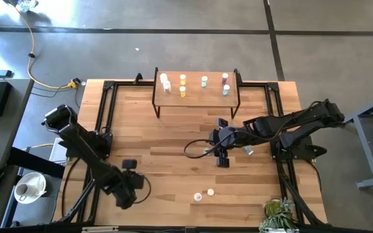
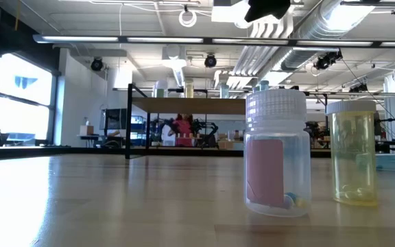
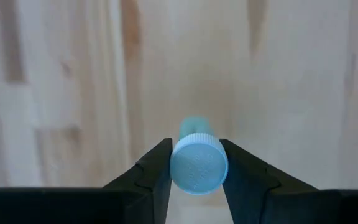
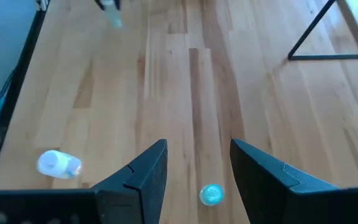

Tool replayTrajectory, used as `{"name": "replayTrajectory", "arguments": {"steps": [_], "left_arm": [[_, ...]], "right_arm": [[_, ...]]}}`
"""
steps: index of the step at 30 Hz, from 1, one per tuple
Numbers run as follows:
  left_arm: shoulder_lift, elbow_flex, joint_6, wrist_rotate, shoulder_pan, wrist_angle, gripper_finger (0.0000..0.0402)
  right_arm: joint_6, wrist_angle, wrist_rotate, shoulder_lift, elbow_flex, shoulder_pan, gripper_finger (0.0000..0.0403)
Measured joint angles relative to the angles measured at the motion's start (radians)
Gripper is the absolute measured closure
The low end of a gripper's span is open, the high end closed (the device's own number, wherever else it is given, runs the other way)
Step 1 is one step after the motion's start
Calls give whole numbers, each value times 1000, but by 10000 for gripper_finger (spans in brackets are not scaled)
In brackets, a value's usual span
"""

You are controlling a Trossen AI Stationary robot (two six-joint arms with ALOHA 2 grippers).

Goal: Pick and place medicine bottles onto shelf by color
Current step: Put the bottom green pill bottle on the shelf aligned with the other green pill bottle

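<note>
The left gripper (image 3: 196, 167) pinches a small blue-capped plastic medicine bottle (image 3: 197, 163) by its ribbed cap, between both fingertips. It looks light, rigid, and likely slippery. The right gripper (image 4: 197, 165) hangs spread above the tabletop.

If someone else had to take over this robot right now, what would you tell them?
Left hand: shut on a blue-teal bottle, above the table's front left.
Right hand: open, over a blue-capped bottle on the table; a pale bottle lies on its side nearby.
Done: about seven bottles stand on the shelf, grouped by colour.
Left: the held bottle, those two, and the pink bottle and yellow bottle near the front edge.
</note>
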Motion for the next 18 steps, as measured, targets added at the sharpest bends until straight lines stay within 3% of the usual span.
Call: {"name": "replayTrajectory", "arguments": {"steps": [7, 18], "left_arm": [[-60, 0, 284, -22, 157, 41, 292], [-114, 1, 733, -31, 387, 271, 292]], "right_arm": [[54, 2, -40, 0, 0, 23, 236], [89, 35, -44, 0, 0, 31, 236]]}}
